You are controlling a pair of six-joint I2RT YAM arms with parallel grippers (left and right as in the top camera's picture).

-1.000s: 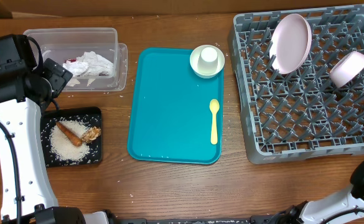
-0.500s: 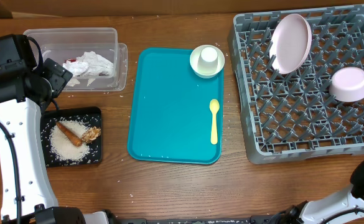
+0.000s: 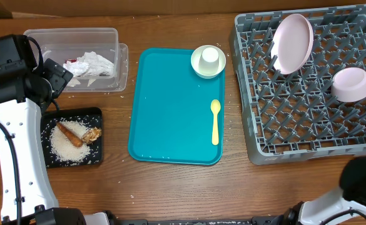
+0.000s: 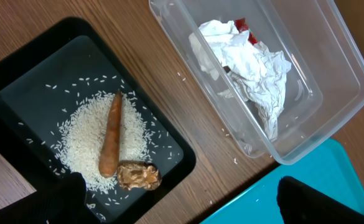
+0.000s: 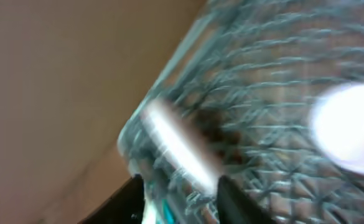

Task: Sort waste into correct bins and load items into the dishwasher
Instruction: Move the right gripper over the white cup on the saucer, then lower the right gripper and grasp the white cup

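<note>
The grey dishwasher rack (image 3: 308, 119) holds the pink plate (image 3: 293, 42) on edge and the pink bowl (image 3: 351, 84) upside down. A whitish bowl (image 3: 198, 62) with the white cup (image 3: 209, 57) in it and the yellow spoon (image 3: 215, 122) lie on the teal tray. The clear tub (image 4: 331, 74) holds the napkin (image 4: 250, 68) and the red wrapper (image 4: 242, 25). Rice (image 4: 85, 140), the carrot stick (image 4: 111, 143) and the brown chunk (image 4: 138, 176) lie in the black tray (image 4: 20, 93). My left gripper (image 4: 182, 208) hangs open and empty above the black tray's corner. My right gripper (image 5: 182, 202), blurred, shows its fingers apart with nothing between them, over the rack (image 5: 250, 112).
The teal tray (image 3: 170, 106) lies mid-table between the bins and the rack. My left arm (image 3: 17, 87) stands over the table's left edge beside the tub. Part of my right arm (image 3: 364, 181) shows at the bottom right. A few rice grains dot the wood.
The pink bowl has left my right gripper and dropped upside down onto the rack pegs. The right gripper has risen and moved to the top right edge of the overhead view. The left arm has not moved.
</note>
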